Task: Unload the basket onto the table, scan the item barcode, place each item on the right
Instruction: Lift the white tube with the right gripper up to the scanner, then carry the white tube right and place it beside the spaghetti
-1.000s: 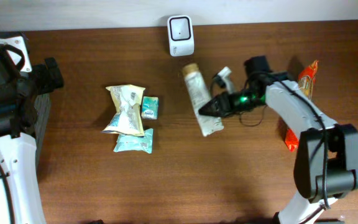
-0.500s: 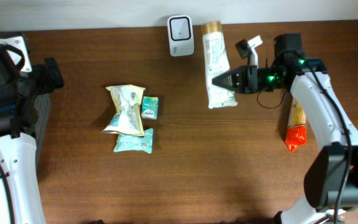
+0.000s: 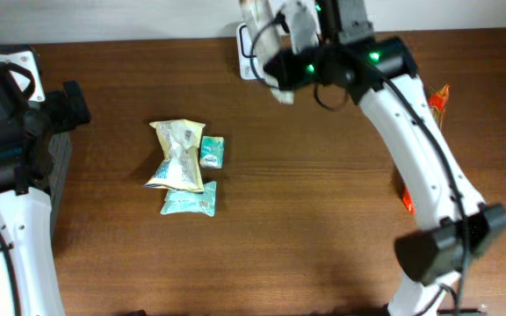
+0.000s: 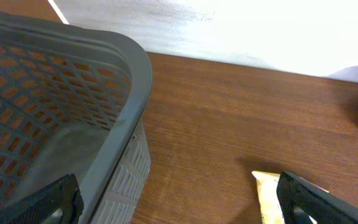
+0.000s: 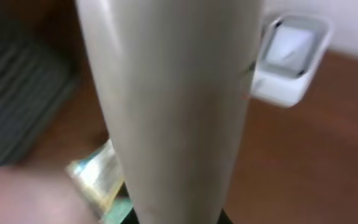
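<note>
Right gripper [image 3: 281, 70] sits at 12 o'clock of the brown wooden table [image 3: 306, 219], jaws pressed together on the task item, an off-white plastic squeeze tube [image 5: 173, 106]. Overhead the tube overlaps the small white box-shaped barcode scanner [image 3: 246, 63] at the far table edge; can't tell if the two touch. In the right wrist view the tube fills the middle of the frame, blurred, and the scanner shows at 2 o'clock of it, pale window toward the camera. No barcode is readable on the tube in either view.

Left gripper [image 4: 178, 186] is at 9 o'clock of the table, fingers spread wide, pinching nothing. Under it is the grey perforated plastic basket [image 4: 135, 74], its rim at 10 o'clock in the left wrist view, bare wood beside it.

Loose items at 9 o'clock of table centre, well apart from the tube:
- a cream-yellow crinkled snack packet [image 3: 176, 154]
- a small teal sachet [image 3: 212, 151] touching its 3 o'clock side
- a flat teal packet [image 3: 189, 200] at its 6 o'clock, just beside it

A corner of a yellowish packet shows at 5 o'clock in the left wrist view.

A long orange-red snack packet [image 3: 436, 105] lies at 3 o'clock of the table, mostly hidden under the right arm; only its two ends show.
</note>
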{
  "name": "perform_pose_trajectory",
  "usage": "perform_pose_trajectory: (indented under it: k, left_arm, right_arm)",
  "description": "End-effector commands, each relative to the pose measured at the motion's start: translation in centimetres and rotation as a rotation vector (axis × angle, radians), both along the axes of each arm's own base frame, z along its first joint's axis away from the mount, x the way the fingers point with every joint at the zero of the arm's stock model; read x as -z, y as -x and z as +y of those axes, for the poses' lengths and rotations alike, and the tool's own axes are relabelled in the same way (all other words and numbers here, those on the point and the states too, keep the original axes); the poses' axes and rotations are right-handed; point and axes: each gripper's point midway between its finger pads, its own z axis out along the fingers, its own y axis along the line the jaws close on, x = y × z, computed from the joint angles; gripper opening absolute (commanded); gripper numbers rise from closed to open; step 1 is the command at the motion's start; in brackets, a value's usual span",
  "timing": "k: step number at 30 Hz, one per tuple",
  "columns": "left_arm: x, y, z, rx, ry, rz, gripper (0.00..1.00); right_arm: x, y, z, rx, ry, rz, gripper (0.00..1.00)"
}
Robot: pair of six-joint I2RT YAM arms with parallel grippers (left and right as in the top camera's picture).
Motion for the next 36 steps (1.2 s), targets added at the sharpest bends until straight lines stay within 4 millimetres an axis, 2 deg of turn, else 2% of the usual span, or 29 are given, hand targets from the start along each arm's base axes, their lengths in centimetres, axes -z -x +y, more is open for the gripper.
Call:
perform_pose_trajectory:
  k: [1,3,4,9,13,16,18,32,36]
  left_arm:
    - [-0.9,0.2,-0.1,-0.001,0.006,-0.026,0.99]
    - [-0.9,0.2,-0.1,-0.001,0.006,-0.026,0.99]
    - [-0.9,0.2,-0.1,-0.001,0.006,-0.026,0.99]
    - [-0.9,0.2,-0.1,-0.001,0.006,-0.026,0.99]
    - [-0.9,0.2,-0.1,-0.001,0.006,-0.026,0.99]
    - [-0.9,0.2,-0.1,-0.001,0.006,-0.026,0.99]
    - [-0.9,0.2,-0.1,-0.001,0.006,-0.026,0.99]
    - [-0.9,0.2,-0.1,-0.001,0.006,-0.026,0.99]
    - [-0.9,0.2,-0.1,-0.001,0.006,-0.026,0.99]
  right_arm:
    - [0.9,-6.0,-2.1,0.147,0.257,-0.173,0.04]
    - [3.0,-8.2,-2.3,0.175,0.367,-0.223,0.04]
    - [4.7,-10.0,-2.8,0.23,0.456,-0.257,0.04]
    - [10.3,-13.8,-2.4,0.222,0.682,-0.343,0.04]
    - [14.7,-15.9,-3.7,0.249,0.881,-0.378,0.04]
    - [16.7,-16.4,-4.6,0.259,0.97,-0.374,0.04]
    - [17.2,-16.4,-4.3,0.247,0.968,-0.369,0.04]
    - [16.9,-16.3,-3.7,0.243,0.959,-0.382,0.04]
    - [14.8,-15.3,-2.1,0.233,0.927,-0.399,0.04]
